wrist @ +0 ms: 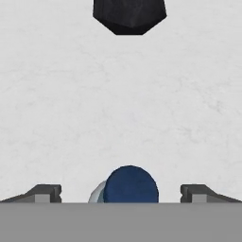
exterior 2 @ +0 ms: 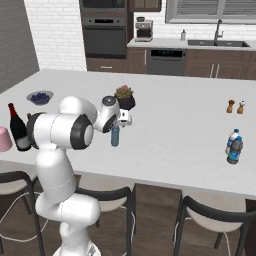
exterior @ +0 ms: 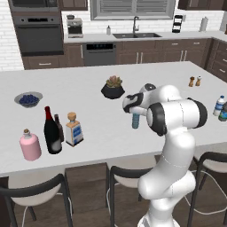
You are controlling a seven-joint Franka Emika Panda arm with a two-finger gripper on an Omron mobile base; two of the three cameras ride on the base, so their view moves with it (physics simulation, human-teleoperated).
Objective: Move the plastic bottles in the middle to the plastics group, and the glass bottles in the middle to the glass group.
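Hand view shows you the end effector released, its 2 dark fingertips standing wide on either side of the small bluish-teal bottle, whose dark blue cap sits between them without touching either. Beyond the end effector, further along the white desk, you see the black planter.

Left base view puts the same small bottle upright directly under the end effector. Well off to the end effector's left stand the dark wine bottle, the square clear bottle, the slim brown beer bottle and the pink flask, close together near the desk's front edge.

Right base view places the clear water bottle and the darker bottle well away to the end effector's right.
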